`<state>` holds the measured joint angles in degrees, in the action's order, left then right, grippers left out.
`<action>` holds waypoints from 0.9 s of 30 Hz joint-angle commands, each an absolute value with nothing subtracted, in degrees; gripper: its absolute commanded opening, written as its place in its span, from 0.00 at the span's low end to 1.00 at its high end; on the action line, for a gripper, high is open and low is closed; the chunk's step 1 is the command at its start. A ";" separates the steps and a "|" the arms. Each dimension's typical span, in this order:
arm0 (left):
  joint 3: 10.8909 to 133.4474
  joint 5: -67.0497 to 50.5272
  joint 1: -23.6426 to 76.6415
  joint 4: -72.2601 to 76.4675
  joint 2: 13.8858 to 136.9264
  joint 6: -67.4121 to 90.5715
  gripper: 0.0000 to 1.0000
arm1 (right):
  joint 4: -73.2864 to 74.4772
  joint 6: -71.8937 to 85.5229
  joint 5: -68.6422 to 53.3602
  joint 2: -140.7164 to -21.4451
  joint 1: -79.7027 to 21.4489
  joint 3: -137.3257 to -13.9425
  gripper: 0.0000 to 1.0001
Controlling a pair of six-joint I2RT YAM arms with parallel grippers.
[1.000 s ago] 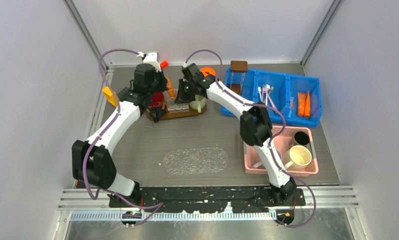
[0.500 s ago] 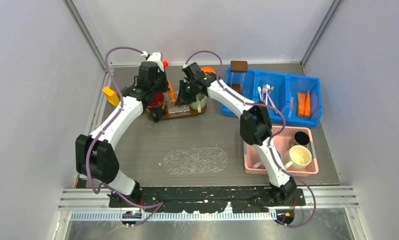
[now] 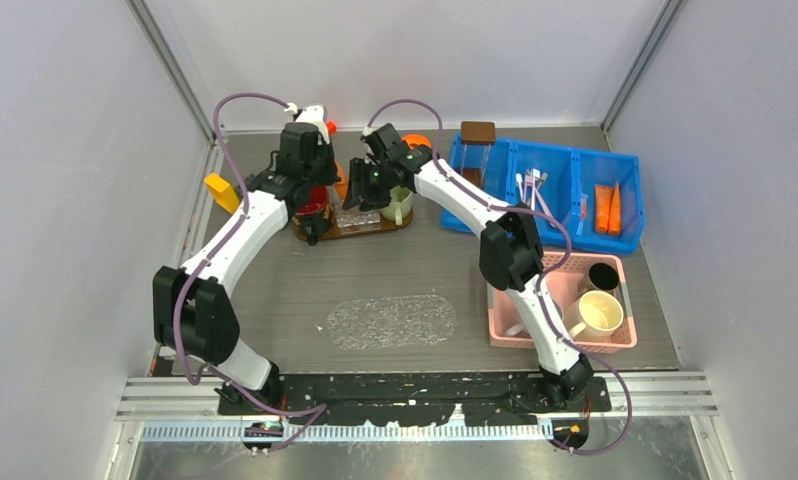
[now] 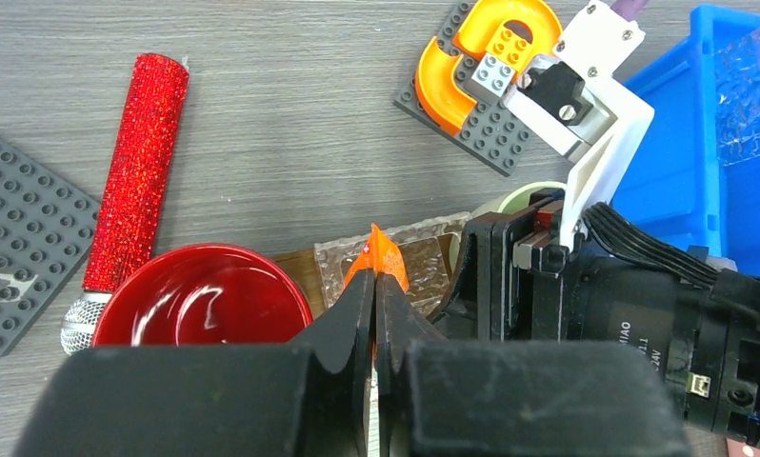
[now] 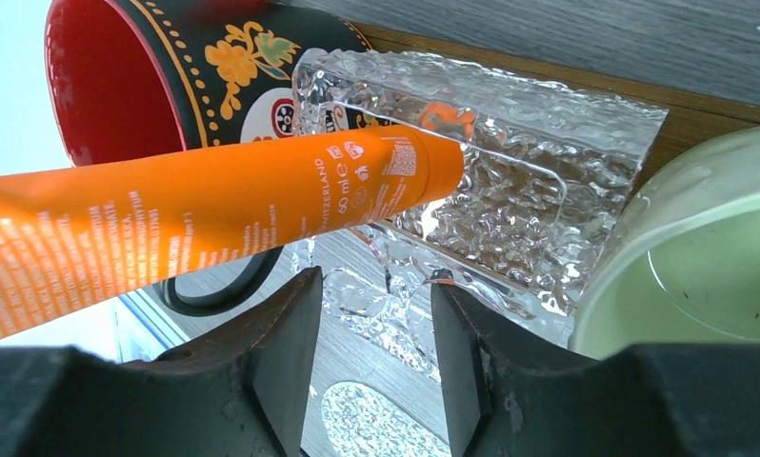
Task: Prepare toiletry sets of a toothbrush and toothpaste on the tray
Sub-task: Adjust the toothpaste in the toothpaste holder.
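My left gripper (image 4: 375,286) is shut on an orange toothpaste (image 4: 377,255) tube above the brown tray (image 3: 376,227), next to a red-lined mug (image 4: 200,297). In the right wrist view that toothpaste (image 5: 214,214) slants in from the left. Its narrow end lies over a clear textured glass (image 5: 495,181) on the tray (image 5: 714,107). My right gripper (image 5: 371,297) stands open just in front of the glass, with nothing between its fingers. Toothbrushes (image 3: 532,190) and more toothpaste (image 3: 607,208) tubes lie in the blue bin (image 3: 630,240).
A pale green mug (image 5: 710,257) stands on the tray right of the glass. A red glitter microphone (image 4: 133,186) and grey baseplates with an orange C block (image 4: 490,52) lie behind. A pink basket (image 3: 505,330) holds mugs at the right.
My right gripper's jaws have opened beside the glass. The left gripper has hardly moved, with the tube still in it.
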<state>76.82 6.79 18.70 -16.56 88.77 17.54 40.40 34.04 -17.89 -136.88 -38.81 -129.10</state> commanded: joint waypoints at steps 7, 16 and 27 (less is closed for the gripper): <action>80.40 9.69 19.54 -16.67 90.01 14.89 0.00 | 32.76 30.47 -14.40 -125.72 -38.41 -123.13 0.56; 82.33 11.47 20.60 -18.63 92.22 12.74 0.00 | 28.58 27.45 -12.36 -115.94 -38.41 -113.72 0.60; 78.48 13.00 22.04 -13.64 92.07 8.58 0.00 | 24.43 22.22 -4.33 -100.30 -37.90 -96.97 0.62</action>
<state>79.68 11.29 21.54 -19.46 93.10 11.11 28.21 25.15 -8.05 -106.30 -38.39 -102.04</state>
